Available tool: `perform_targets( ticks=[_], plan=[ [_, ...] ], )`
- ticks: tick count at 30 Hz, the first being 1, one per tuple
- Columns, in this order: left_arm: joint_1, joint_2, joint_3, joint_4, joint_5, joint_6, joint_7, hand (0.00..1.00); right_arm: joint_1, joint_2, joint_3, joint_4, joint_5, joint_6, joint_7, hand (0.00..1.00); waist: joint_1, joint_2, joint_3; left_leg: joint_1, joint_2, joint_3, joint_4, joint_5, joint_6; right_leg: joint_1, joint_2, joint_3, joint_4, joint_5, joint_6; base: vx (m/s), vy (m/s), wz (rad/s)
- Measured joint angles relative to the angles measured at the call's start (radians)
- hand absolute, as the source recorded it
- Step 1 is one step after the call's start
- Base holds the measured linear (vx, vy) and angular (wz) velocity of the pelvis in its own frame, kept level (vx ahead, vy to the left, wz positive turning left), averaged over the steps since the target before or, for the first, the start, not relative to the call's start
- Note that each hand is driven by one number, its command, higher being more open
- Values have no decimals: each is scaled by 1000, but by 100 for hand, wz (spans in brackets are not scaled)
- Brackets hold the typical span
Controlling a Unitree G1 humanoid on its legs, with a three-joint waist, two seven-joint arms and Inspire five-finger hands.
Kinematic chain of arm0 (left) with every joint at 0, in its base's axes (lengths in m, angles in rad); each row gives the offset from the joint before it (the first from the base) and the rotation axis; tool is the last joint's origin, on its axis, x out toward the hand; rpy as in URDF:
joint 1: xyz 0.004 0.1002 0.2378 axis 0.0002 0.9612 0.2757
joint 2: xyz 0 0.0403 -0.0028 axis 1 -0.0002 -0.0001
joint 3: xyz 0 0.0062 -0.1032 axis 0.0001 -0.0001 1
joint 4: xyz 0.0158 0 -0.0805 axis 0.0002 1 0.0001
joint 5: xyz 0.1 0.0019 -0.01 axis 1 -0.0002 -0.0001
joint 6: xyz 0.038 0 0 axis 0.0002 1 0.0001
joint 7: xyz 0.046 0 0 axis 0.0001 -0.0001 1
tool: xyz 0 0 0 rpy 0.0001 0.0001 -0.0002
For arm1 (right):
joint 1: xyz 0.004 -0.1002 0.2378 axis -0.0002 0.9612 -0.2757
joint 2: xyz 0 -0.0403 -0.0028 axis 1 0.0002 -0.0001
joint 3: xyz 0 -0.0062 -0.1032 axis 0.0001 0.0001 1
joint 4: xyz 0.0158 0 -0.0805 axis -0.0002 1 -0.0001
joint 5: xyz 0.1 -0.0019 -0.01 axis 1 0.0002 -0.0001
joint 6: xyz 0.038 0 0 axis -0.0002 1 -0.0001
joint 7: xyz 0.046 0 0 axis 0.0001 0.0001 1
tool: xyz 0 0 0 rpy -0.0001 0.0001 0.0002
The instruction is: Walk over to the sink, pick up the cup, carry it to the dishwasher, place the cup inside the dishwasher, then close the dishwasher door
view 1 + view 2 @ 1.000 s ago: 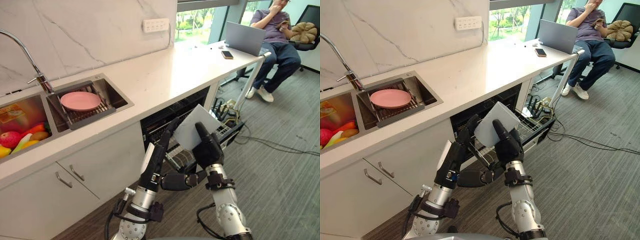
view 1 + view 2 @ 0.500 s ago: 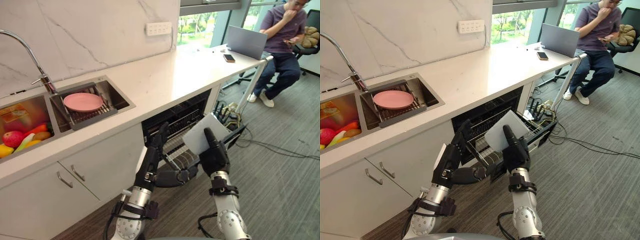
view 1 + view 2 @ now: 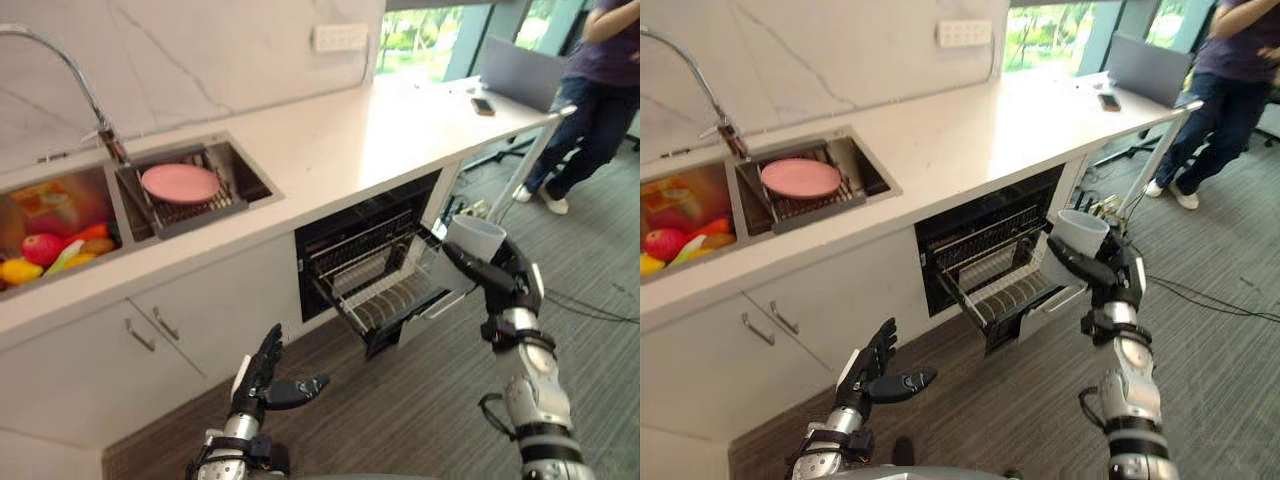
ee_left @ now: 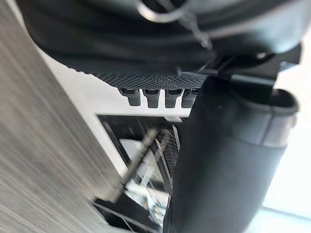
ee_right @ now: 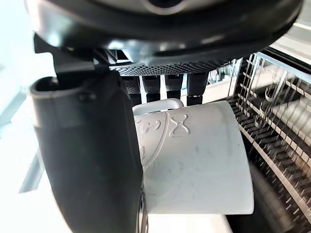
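The right hand has its fingers and thumb curled round the white cup, which it holds in the air just beside the outer end of the pulled-out rack of the open dishwasher. Raised curly marks on the cup's wall cannot be read as words. The left hand hangs low over the floor, its fingers straight and spread, holding nothing.

pink plate | fruit | laptop | phone | person
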Motion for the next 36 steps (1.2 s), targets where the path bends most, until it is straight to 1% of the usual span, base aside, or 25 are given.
perform_targets(
  ticks=[1, 2, 3, 5, 6, 7, 8, 9, 10, 11, 12, 13, 15, 19, 20, 22, 24, 25, 26, 30, 31, 33, 35, 36],
  plan=[
    [-4, 3, 8, 5, 0, 0, 8, 100, -22, -13, 2, 13, -22, 0, -14, 0, 7, -1, 17, -12, 3, -8, 0, 5, -1, -7, 4, -7, 0, 1, -2, -89, -40, 30],
    [-5, 9, 25, 12, 0, 0, 27, 100, -70, -32, 4, 40, -62, 0, -41, 0, 16, -7, 51, -36, 7, -22, 0, 12, -2, -22, 11, -20, 0, 3, -4, -50, -37, 22],
    [-9, 10, 36, 23, -1, -3, 34, 100, -90, -42, 4, 51, -78, 0, -54, 0, 23, -8, 68, -46, 9, -29, 0, 17, -2, -30, 13, -24, 0, 5, -6, -37, -43, 28],
    [-22, 11, 79, 73, -1, -12, 59, 100, -187, -86, 5, 114, -98, 1, -82, 0, 40, -9, 127, -90, 10, -54, 0, 36, -6, -59, 20, -48, 0, 22, -13, 0, -27, 26],
    [-25, 11, 88, 79, -1, -14, 65, 100, -215, -99, 6, 132, -101, 4, -85, 0, 45, -9, 143, -98, 9, -58, 1, 38, -5, -65, 20, -51, 1, 22, -13, 24, -8, 19],
    [-30, 11, 104, 84, 0, -24, 73, 100, -272, -127, 7, 171, -115, 10, -90, 0, 59, -8, 178, -111, 8, -62, 2, 43, -3, -75, 20, -55, 1, 25, -13, 36, 7, 15],
    [-36, 12, 108, 89, 0, -43, 92, 100, -322, -158, 17, 207, -130, 18, -96, 0, 69, -7, 205, -126, 4, -70, 5, 53, 4, -85, 18, -63, 1, 25, -13, 46, 12, 16],
    [-38, 12, 109, 90, 0, -51, 101, 100, -348, -177, 30, 226, -135, 22, -101, 0, 72, -5, 218, -132, 1, -76, 6, 55, 5, -88, 16, -68, 1, 27, -11, 52, 24, 21],
    [-43, 11, 110, 91, -2, -66, 113, 100, -402, -209, 54, 262, -139, 35, -102, 0, 78, 0, 249, -137, -4, -83, 6, 57, 6, -89, 13, -75, 1, 27, -11, 45, 31, 18],
    [-45, 10, 113, 91, -6, -73, 116, 100, -435, -228, 70, 282, -149, 46, -102, 0, 86, 2, 266, -142, -7, -86, 6, 57, 6, -91, 11, -77, 1, 27, -11, 37, 32, 18],
    [-46, 4, 126, 96, -16, -86, 123, 100, -480, -250, 90, 303, -165, 57, -101, 0, 92, 6, 288, -151, -10, -92, 6, 57, 6, -98, 9, -80, 1, 26, -11, 28, 32, 11],
    [-46, 2, 132, 99, -28, -92, 128, 100, -501, -259, 100, 312, -170, 63, -99, 0, 96, 8, 298, -156, -11, -93, 6, 58, 7, -102, 8, -82, 1, 27, -10, 30, 29, 8],
    [-46, 2, 168, 123, -42, -102, 135, 100, -562, -295, 128, 331, -183, 88, -92, 0, 117, 16, 337, -170, -14, -95, 6, 58, 7, -116, 5, -83, 1, 27, -9, 33, 25, 3],
    [-46, 0, 207, 194, -51, -118, 144, 100, -632, -346, 176, 396, -225, 122, -55, 0, 141, 33, 355, -206, -22, -98, 6, 59, 9, -151, -3, -87, 4, 28, -6, 43, 23, 3],
    [-44, 0, 209, 217, -51, -130, 144, 100, -645, -359, 194, 420, -251, 132, -41, 0, 147, 38, 358, -212, -25, -99, 6, 59, 9, -157, -6, -88, 4, 28, -5, 56, 21, 5],
    [-44, -3, 208, 242, -51, -142, 142, 100, -671, -375, 230, 458, -279, 144, -19, 0, 148, 51, 365, -222, -30, -105, 6, 59, 9, -163, -10, -94, 5, 27, -1, 48, 20, 7],
    [-45, -25, 207, 260, -60, -164, 133, 100, -712, -390, 272, 500, -294, 160, 2, 0, 154, 68, 375, -237, -35, -108, 6, 60, 11, -178, -15, -97, 8, 28, 2, 32, 26, 5],
    [-45, -31, 207, 261, -61, -167, 129, 100, -722, -395, 279, 509, -294, 164, 8, 0, 155, 73, 377, -240, -37, -109, 6, 60, 11, -181, -17, -98, 9, 28, 3, 27, 25, 4],
    [-45, -40, 205, 261, -62, -173, 122, 100, -738, -406, 292, 520, -296, 174, 16, 0, 162, 81, 381, -250, -39, -110, 6, 61, 12, -192, -20, -98, 12, 28, 4, 0, 0, 0],
    [-45, -45, 203, 261, -81, -178, 95, 100, -788, -429, 309, 551, -322, 196, 38, 0, 170, 109, 395, -280, -47, -129, 6, 66, 19, -213, -26, -117, 21, 24, 10, 51, 18, 14],
    [-45, -49, 200, 260, -81, -180, 87, 100, -800, -439, 310, 562, -324, 205, 44, 0, 173, 123, 400, -285, -51, -136, 6, 67, 20, -218, -31, -124, 28, 19, 15, 52, 30, 16],
    [-46, -53, 172, 260, -101, -186, 85, 100, -825, -455, 318, 589, -330, 213, 54, 0, 190, 140, 405, -303, -57, -141, 7, 68, 22, -238, -40, -127, 44, 13, 18, 58, 41, 11],
    [-49, -68, 160, 261, -103, -185, 83, 100, -849, -458, 324, 626, -329, 221, 58, 0, 202, 150, 409, -315, -64, -147, 7, 70, 23, -250, -47, -130, 50, 9, 21, 54, 36, 10],
    [-49, -73, 156, 262, -110, -184, 83, 100, -856, -460, 323, 636, -328, 223, 60, 0, 202, 152, 410, -316, -66, -149, 7, 70, 24, -251, -50, -130, 54, 7, 22, 60, 40, 9]
  ],
)
